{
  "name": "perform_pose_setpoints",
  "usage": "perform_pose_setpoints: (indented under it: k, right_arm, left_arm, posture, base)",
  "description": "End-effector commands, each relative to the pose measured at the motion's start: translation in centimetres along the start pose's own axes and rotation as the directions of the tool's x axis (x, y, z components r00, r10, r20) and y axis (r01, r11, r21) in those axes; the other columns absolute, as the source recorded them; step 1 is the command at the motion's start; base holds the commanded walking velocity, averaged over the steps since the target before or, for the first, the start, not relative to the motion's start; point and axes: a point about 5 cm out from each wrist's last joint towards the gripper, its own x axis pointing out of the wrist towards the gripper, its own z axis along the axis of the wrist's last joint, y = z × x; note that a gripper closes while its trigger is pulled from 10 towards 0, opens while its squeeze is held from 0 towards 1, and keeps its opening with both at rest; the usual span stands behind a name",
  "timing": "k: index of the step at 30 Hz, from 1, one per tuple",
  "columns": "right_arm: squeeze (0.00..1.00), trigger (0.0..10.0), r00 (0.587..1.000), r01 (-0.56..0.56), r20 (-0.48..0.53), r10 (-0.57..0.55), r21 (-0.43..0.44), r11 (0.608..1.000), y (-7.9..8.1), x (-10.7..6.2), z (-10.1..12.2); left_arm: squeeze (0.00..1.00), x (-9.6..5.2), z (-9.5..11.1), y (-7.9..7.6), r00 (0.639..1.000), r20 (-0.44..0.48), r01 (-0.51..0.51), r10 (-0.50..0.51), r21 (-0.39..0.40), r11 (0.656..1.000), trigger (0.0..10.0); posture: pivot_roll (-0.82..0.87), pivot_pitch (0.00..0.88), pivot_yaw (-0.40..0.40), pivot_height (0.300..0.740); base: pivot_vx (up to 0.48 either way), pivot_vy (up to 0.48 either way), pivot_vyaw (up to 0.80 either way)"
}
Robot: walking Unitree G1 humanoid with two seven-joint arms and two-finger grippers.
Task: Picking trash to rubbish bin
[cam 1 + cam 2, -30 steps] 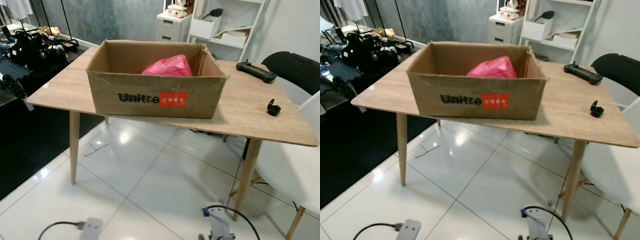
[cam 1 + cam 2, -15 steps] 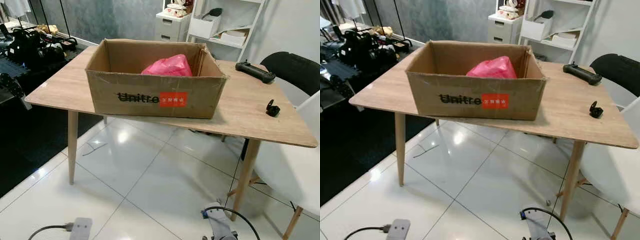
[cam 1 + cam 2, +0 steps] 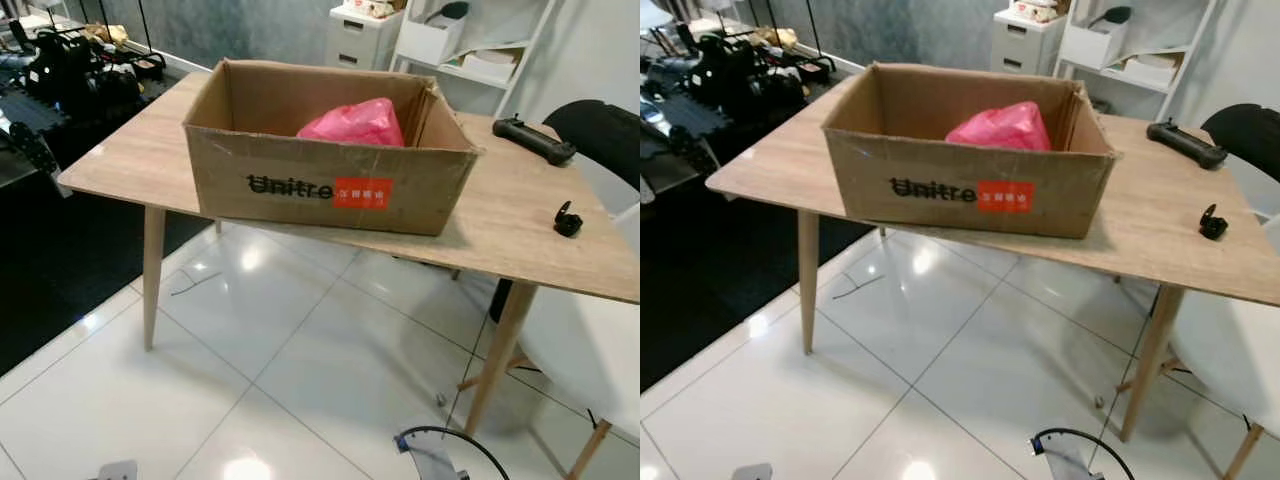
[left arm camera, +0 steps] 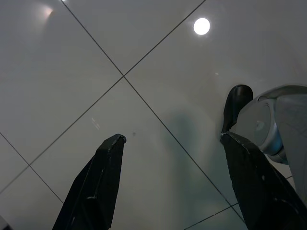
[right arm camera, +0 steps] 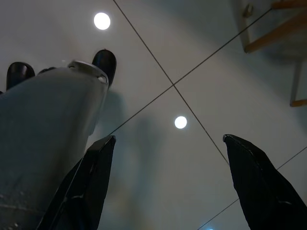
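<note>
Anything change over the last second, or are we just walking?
Only the camera moved: the view has shifted, so the robot has stepped or turned slightly. Nothing on the table moved. The pink bag still lies in the cardboard box, and the black controller and small black clip sit where they were. Both grippers, left and right, hang open over the floor tiles, holding nothing.

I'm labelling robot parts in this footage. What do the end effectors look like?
Each end effector has two long, flat, tapering black fingers: left end effector, right end effector. Both hang over white floor tiles. No markings or cables are visible on them.
</note>
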Motion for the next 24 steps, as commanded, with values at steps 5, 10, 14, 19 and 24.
perform_pose_setpoints:
  k: [5,10,14,19,24]
  right_arm:
    - [0.00,10.0,0.999,-0.038,0.016,0.040,-0.079,0.996,0.8,0.1,1.0]
    - [0.00,10.0,0.999,-0.046,0.012,0.048,-0.104,0.994,0.9,0.1,1.1]
    - [0.00,10.0,0.999,-0.044,0.007,0.045,-0.105,0.994,0.8,0.1,1.1]
    - [0.00,10.0,0.999,-0.045,0.003,0.045,-0.105,0.993,0.9,0.1,1.1]
    - [0.00,10.0,0.999,-0.045,-0.007,0.045,-0.101,0.994,0.8,0.1,0.8]
  left_arm:
    - [0.00,0.2,1.8,-0.7,0.997,0.058,0.044,-0.048,0.074,0.996,10.0]
    - [0.00,0.2,3.6,-2.2,0.985,0.119,0.118,-0.122,0.037,0.992,10.0]
    - [0.00,0.1,3.7,-4.5,0.967,0.119,0.211,-0.225,0.118,0.970,10.0]
    - [0.00,0.0,3.6,-4.8,0.962,0.118,0.227,-0.244,0.142,0.964,10.0]
    - [0.00,0.0,3.4,-5.2,0.953,0.105,0.264,-0.284,0.171,0.949,10.0]
  posture:
    - [0.11,0.045,-0.048,0.740]
    - [0.12,0.027,-0.048,0.740]
    - [0.11,0.021,-0.044,0.740]
    - [0.11,0.024,-0.041,0.740]
    - [0.10,0.033,-0.038,0.740]
  base:
    - [0.000,0.000,0.00]
    - [0.000,0.000,0.00]
    - [0.000,0.000,0.00]
    - [0.000,0.000,0.00]
    - [0.000,0.000,0.00]
